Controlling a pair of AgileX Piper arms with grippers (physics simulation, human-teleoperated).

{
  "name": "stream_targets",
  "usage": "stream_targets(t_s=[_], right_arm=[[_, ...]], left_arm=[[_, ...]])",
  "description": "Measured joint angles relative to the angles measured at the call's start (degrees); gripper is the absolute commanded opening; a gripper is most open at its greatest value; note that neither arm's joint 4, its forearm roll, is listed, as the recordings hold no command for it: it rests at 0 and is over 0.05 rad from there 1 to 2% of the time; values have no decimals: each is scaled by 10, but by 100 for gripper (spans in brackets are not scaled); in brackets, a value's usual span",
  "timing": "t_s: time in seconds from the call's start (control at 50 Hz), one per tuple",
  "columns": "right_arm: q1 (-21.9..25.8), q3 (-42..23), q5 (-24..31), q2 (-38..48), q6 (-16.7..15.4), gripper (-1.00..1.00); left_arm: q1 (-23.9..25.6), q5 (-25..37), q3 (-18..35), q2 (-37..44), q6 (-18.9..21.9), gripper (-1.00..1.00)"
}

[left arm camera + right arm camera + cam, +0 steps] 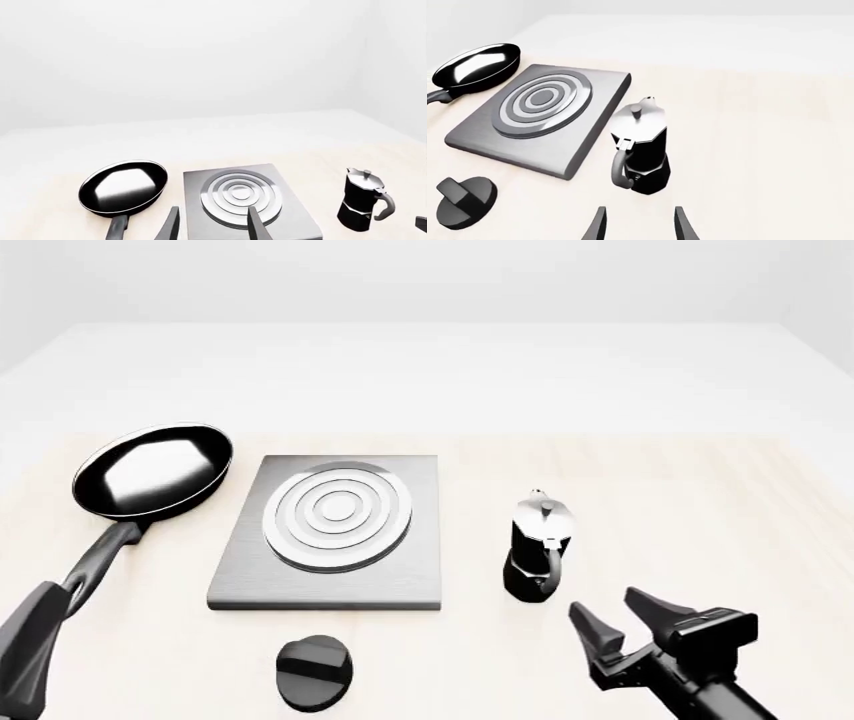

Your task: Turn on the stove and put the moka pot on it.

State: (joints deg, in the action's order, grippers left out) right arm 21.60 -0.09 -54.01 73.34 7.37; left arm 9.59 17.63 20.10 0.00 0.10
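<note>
Plainly spread and holding nothing, the right gripper (625, 618) hangs just short of the moka pot (538, 546), which stands upright on the table (694, 490) beside the stove (334, 530), handle toward the fingers. Likely rigid, light and top-heavy, its polished upper half slippery; the black base seems the safer hold. The left gripper (212, 222) is open too.

The right end effector (625, 618) sits at the lower right of the front view, fingers spread apart and empty, its arm running off the bottom edge. The left arm shows only at the lower left corner; its end effector (212, 225) is also spread.
</note>
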Motion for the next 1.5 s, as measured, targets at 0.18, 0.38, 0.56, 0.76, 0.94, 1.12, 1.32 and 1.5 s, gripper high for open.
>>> stream_targets(t_s=[0.18, 0.38, 0.56, 0.76, 0.94, 1.12, 1.32, 1.5], right_arm=[[5, -1, -52, 55, -8, 100], [9, -7, -90, 102, -13, 100], [11, -15, -110, 130, -15, 100], [14, -27, -130, 161, -18, 100], [21, -42, -145, 192, -22, 100], [31, -58, -152, 218, -26, 100], [37, -71, -155, 239, -29, 100], [35, -77, -156, 248, -31, 100]], left_arm=[[0, 3, 2, 0, -1, 100], [-1, 5, 3, 0, -2, 100], [-2, 7, 3, 0, -4, 100], [-2, 10, 1, 0, -9, 100], [1, 8, -3, 0, -11, 100], [4, 10, -3, 0, -12, 100], [7, 10, -5, 0, -12, 100], [8, 12, -4, 0, -12, 100]])
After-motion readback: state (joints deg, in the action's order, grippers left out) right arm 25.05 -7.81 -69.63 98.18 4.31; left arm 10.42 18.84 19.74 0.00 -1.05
